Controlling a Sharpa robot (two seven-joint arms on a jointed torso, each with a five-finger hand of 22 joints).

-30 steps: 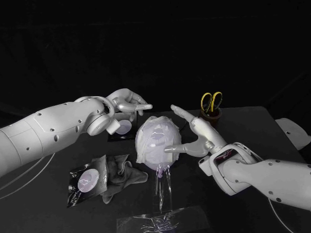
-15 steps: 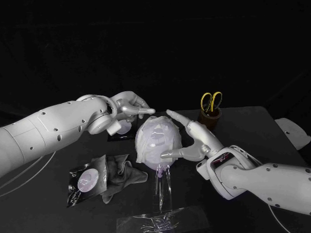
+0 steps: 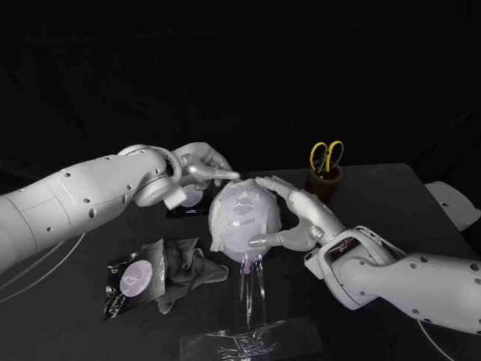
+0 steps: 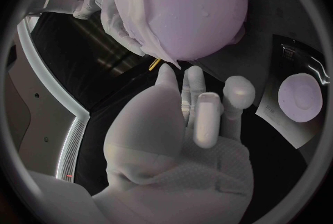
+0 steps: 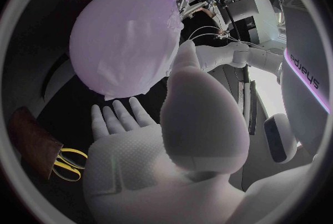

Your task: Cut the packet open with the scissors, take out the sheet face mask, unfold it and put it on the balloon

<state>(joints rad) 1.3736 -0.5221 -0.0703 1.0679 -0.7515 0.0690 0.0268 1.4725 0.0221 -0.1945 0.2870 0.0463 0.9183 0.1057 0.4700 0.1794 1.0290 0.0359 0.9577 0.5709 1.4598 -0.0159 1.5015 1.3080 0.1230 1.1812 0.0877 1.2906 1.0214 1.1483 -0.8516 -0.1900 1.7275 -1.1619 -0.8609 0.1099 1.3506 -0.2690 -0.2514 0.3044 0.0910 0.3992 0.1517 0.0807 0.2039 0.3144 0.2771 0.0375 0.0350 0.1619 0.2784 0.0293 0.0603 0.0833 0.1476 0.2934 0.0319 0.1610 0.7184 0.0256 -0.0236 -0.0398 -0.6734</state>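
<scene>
White sheet mask [image 3: 232, 204] lay draped over the balloon [image 3: 252, 222], which sat on its clear stand [image 3: 249, 289] mid-table. Left hand [image 3: 203, 167] was at the balloon's top, fingers curled close together at the mask edge; couldn't tell if they pinched it or just touched. Right hand [image 3: 297, 214] was spread wide, cupping the balloon's other side, fingertips up top, thumb low, gripping nothing. Risks, my read: uneven push from one side tips the balloon off the stand; a fingertip dragging on the sheet pulls the mask askew; a hard press could pop it. Black table [image 3: 397, 199], dark room behind. Opened packet [image 3: 132, 280] and grey cloth [image 3: 189, 263] lay by the left arm, scissors [image 3: 328, 156] upright in a brown cup [image 3: 324, 183] back right
</scene>
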